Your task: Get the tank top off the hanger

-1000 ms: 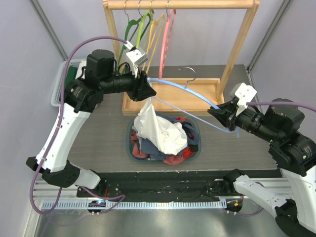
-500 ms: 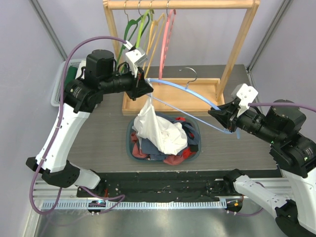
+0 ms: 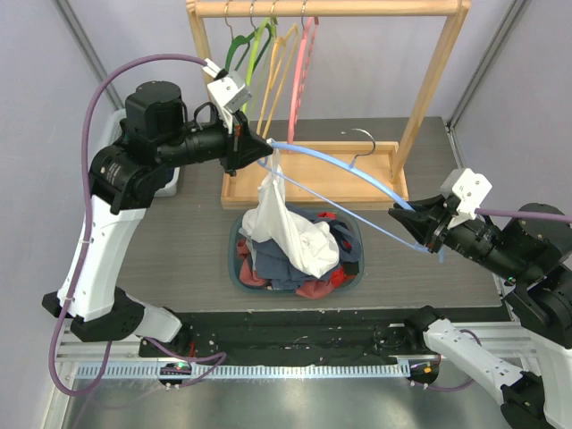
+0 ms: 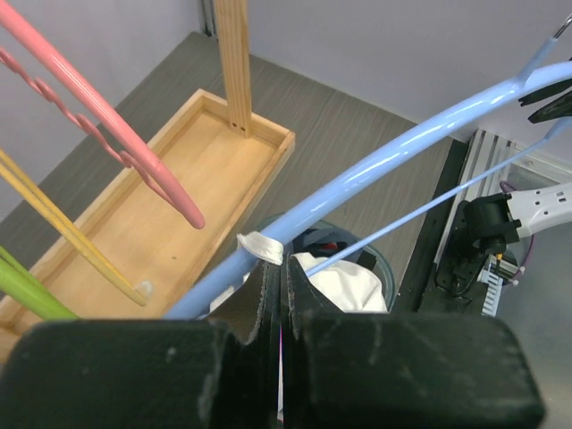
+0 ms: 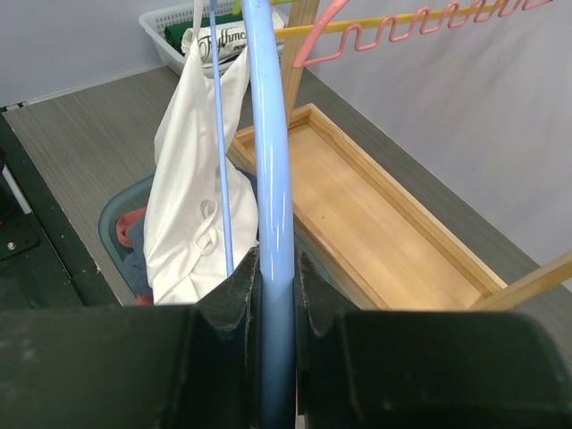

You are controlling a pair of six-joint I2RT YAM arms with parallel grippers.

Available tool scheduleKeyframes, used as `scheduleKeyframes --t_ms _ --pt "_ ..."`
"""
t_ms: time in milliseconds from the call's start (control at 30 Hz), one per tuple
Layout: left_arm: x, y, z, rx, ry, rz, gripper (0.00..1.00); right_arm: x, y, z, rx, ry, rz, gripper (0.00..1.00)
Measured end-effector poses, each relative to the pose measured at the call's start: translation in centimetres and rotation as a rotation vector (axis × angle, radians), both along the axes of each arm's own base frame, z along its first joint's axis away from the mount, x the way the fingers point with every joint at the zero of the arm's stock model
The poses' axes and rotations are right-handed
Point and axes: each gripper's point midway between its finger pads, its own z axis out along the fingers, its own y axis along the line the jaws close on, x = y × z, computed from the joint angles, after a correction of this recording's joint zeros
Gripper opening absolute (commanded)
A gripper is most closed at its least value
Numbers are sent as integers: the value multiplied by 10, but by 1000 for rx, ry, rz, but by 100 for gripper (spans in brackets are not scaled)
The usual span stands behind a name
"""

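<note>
A white tank top point(image 3: 281, 223) hangs by one strap from the left tip of a light blue hanger point(image 3: 340, 165), and its lower part rests on the clothes in the basket. My left gripper point(image 3: 266, 152) is shut on the strap point(image 4: 261, 244) at that tip, and the jaws show closed in the left wrist view point(image 4: 284, 268). My right gripper point(image 3: 402, 213) is shut on the hanger's right arm, which runs between the jaws in the right wrist view point(image 5: 275, 264). The hanger point(image 5: 268, 134) is held in the air over the basket, with the tank top point(image 5: 188, 206) draped below it.
A grey-blue basket point(image 3: 238, 268) full of clothes sits under the hanger. Behind it stands a wooden rack with a tray base point(image 3: 380, 156) and green, yellow and pink hangers point(image 3: 268, 54) on its rail. A white basket point(image 5: 179, 22) is at the far left.
My right gripper has pulled the hanger to the right and a little nearer. My left gripper has moved up and left with the strap, which now sits at the hanger's left tip.
</note>
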Motion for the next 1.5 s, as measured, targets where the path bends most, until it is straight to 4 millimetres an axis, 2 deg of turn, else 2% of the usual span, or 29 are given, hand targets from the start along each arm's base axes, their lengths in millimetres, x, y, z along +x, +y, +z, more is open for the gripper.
scheduleKeyframes --t_ms 200,433,533,667,767,900,1067,1333,1500 --pt "-3 1 21 -31 -54 -8 0 -12 -7 -2 9 10 -6 1" --pt "0 -8 32 -49 -78 -25 0 -32 -18 -2 37 3 -16 1" --pt "-3 -20 33 -52 -85 -60 0 -42 -24 1 54 -9 -17 1" --pt "-12 -47 28 -37 -89 -129 0 -55 -32 6 67 -25 -25 1" --pt "-11 -58 28 -32 -103 -145 0 -61 -40 10 71 -22 -47 1" --pt "-3 -57 30 -27 -116 -109 0 -70 -48 14 78 -19 -68 1" --pt "-5 -51 35 -33 -130 -91 0 -75 -52 13 81 -18 -77 1" --pt "-21 -29 57 -56 -206 -68 0 -62 -49 -7 44 40 -97 1" --pt "-22 -20 69 -61 -260 -43 0 -57 -56 -8 41 44 -148 1"
